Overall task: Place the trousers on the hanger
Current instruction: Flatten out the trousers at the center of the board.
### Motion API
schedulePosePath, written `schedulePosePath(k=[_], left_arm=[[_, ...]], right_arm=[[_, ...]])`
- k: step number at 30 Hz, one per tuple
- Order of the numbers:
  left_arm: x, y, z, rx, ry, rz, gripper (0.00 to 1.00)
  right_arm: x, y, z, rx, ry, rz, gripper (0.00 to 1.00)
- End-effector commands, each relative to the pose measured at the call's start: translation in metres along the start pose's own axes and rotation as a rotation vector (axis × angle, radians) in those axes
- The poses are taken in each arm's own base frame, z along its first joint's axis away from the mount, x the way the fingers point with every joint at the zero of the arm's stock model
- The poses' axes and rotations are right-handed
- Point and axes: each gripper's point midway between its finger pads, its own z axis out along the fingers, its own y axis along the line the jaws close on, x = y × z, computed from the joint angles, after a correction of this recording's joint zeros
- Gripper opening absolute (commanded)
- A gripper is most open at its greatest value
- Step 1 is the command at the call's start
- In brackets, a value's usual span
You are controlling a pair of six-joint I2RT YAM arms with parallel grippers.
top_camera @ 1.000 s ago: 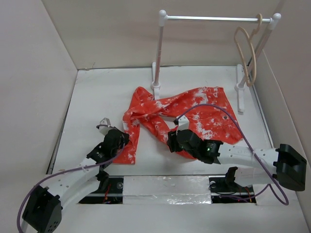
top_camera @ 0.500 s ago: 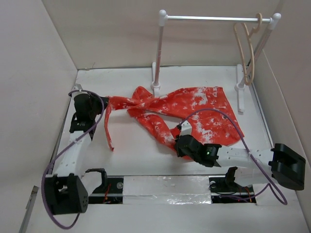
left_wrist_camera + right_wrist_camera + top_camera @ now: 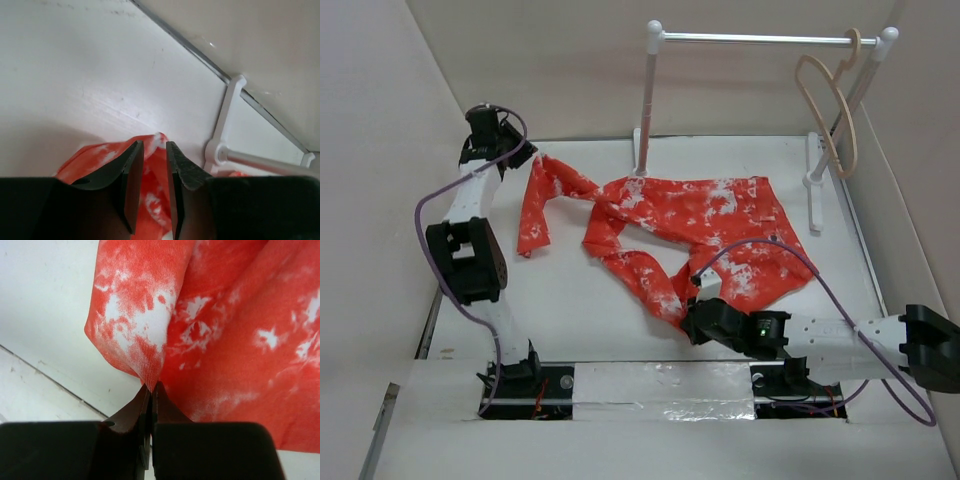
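**Right gripper clamped on the trousers, hanger waiting on the rail**

Closest in, the right gripper (image 3: 690, 318) sits low at the near side of the table (image 3: 570, 310), its arm lying almost flat and reaching leftward from its base. The right wrist view has the fingers (image 3: 142, 402) pressed together with no gap, pinching a folded edge of the trousers (image 3: 240, 340) right at the tips. That is the nearest bit of cloth, with one leg running up and away from the grip.

Moving out, the trousers (image 3: 710, 215) spread across the middle of the table. The wide waist part lies to the right, and the second leg stretches off to the far left.

That far-left end has just been let go by the left gripper (image 3: 525, 160). The left arm stands tall, raised and extended toward the back-left corner, with its wrist up near the wall. Its wrist view shows the left gripper (image 3: 153, 146) with only a narrow slot between the fingers, orange cloth visible beyond that slot. The leg end is below the gripper.

At the back stands the white rack (image 3: 750, 39). The hanger (image 3: 835, 110) hooks over the rail's right end, well apart from both grippers and from the cloth.
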Motion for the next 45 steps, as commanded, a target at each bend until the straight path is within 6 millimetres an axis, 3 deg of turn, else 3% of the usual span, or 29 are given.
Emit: schedulePosePath(k=[1, 2, 3, 4, 6, 7, 8, 10, 11, 12, 13, 14, 15, 16, 17, 19, 21, 24, 29, 34, 35, 39, 42, 44, 45], left_arm=[[-0.002, 0.002, 0.019, -0.020, 0.095, 0.074, 0.23], [0.010, 0.003, 0.026, -0.025, 0.127, 0.095, 0.26], [0.007, 0.003, 0.026, -0.025, 0.103, 0.099, 0.30], [0.024, 0.014, 0.027, -0.046, 0.116, 0.102, 0.36], [0.007, 0.009, 0.010, -0.037, -0.002, 0.101, 0.51], [0.008, 0.015, -0.002, -0.058, -0.028, 0.103, 0.55], [-0.003, 0.023, -0.010, -0.115, -0.087, 0.107, 0.56], [0.000, 0.033, -0.023, -0.183, -0.125, 0.149, 0.53], [-0.009, 0.032, -0.042, -0.214, -0.187, 0.158, 0.49], [-0.006, 0.031, -0.049, -0.216, -0.198, 0.169, 0.41], [0.016, 0.036, -0.052, -0.226, -0.171, 0.194, 0.36], [0.016, 0.031, -0.067, -0.220, -0.201, 0.202, 0.30], [0.028, 0.034, -0.071, -0.233, -0.176, 0.215, 0.24], [0.050, 0.039, -0.072, -0.243, -0.132, 0.237, 0.23], [0.053, 0.040, -0.079, -0.246, -0.138, 0.247, 0.24], [0.068, 0.062, -0.085, -0.316, -0.097, 0.256, 0.29], [0.073, 0.070, -0.095, -0.327, -0.092, 0.291, 0.44], [0.104, 0.092, -0.098, -0.364, -0.009, 0.336, 0.57], [0.137, 0.133, -0.093, -0.485, 0.110, 0.362, 0.57], [0.118, 0.151, -0.083, -0.630, 0.064, 0.376, 0.57], [0.122, 0.159, -0.077, -0.666, 0.088, 0.386, 0.57], [0.129, 0.182, -0.067, -0.745, 0.148, 0.407, 0.53], [0.129, 0.187, -0.062, -0.768, 0.157, 0.426, 0.48], [0.128, 0.186, -0.059, -0.770, 0.161, 0.425, 0.32], [0.128, 0.186, -0.060, -0.771, 0.160, 0.425, 0.09]], right_arm=[[0.007, 0.001, -0.003, 0.035, 0.030, 0.009, 0.03], [0.007, 0.001, -0.003, 0.046, 0.030, 0.001, 0.08], [0.007, 0.000, -0.003, 0.055, 0.028, 0.002, 0.13], [0.004, -0.001, -0.003, 0.062, 0.016, 0.002, 0.20], [-0.001, 0.000, -0.003, 0.060, -0.003, -0.002, 0.29], [-0.004, 0.000, -0.003, 0.062, -0.015, -0.009, 0.37], [-0.007, 0.001, -0.004, 0.061, -0.022, -0.013, 0.41], [-0.015, 0.005, -0.006, 0.048, -0.044, -0.030, 0.48], [-0.019, 0.006, -0.006, 0.047, -0.055, -0.034, 0.48], [-0.022, 0.008, -0.007, 0.043, -0.066, -0.036, 0.48], [-0.030, 0.011, -0.010, 0.034, -0.087, -0.041, 0.48], [-0.035, 0.011, -0.011, 0.034, -0.109, -0.042, 0.44], [-0.040, 0.013, -0.012, 0.029, -0.126, -0.043, 0.39], [-0.046, 0.015, -0.014, 0.017, -0.145, -0.047, 0.34], [-0.048, 0.016, -0.014, 0.014, -0.157, -0.050, 0.34], [-0.053, 0.019, -0.015, -0.001, -0.175, -0.057, 0.33], [-0.053, 0.017, -0.016, 0.004, -0.177, -0.064, 0.29], [-0.055, 0.016, -0.018, -0.002, -0.192, -0.070, 0.35], [-0.062, 0.019, -0.023, -0.051, -0.219, -0.061, 0.50], [-0.064, 0.023, -0.027, -0.095, -0.227, -0.062, 0.51], [-0.065, 0.020, -0.026, -0.083, -0.228, -0.059, 0.51], [-0.062, 0.015, -0.026, -0.068, -0.223, -0.063, 0.51], [-0.063, 0.017, -0.026, -0.079, -0.227, -0.057, 0.51], [-0.062, 0.019, -0.026, -0.089, -0.227, -0.057, 0.51], [-0.062, 0.019, -0.025, -0.092, -0.228, -0.057, 0.51]])
